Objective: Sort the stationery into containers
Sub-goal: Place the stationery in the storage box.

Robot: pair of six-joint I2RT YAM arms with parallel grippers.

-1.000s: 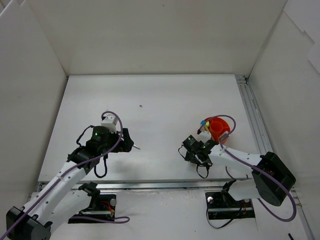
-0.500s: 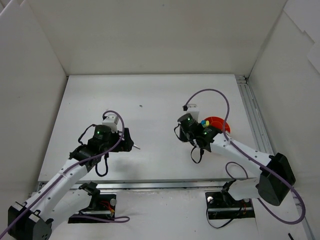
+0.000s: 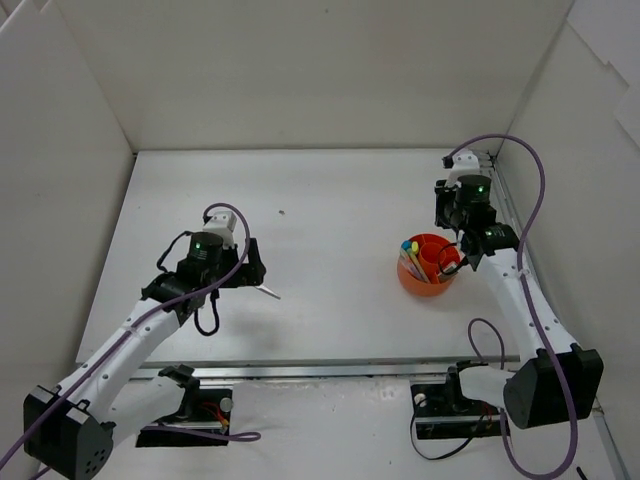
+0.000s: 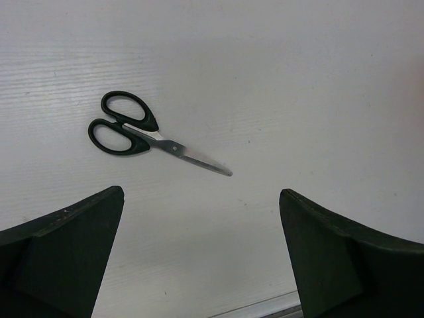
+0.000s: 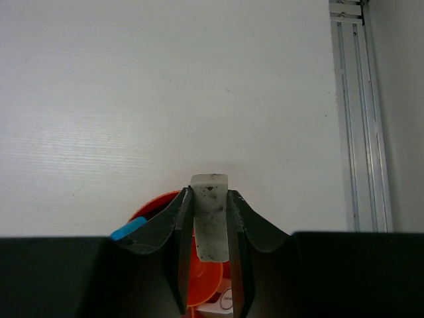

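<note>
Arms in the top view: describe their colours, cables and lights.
The left arm and right arm have white links with black joints. A purple cable loops along each, and a green light glows near each wrist. The left pincer and right pincer have black, wedge-shaped fingers.

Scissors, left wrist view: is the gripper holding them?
No, the scissors lie flat on the table, apart from the open left gripper.

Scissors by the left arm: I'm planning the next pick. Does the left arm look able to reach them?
Probably yes. The left pincer hangs open above the scissors, which lie flat on bare table with nothing over them.
</note>
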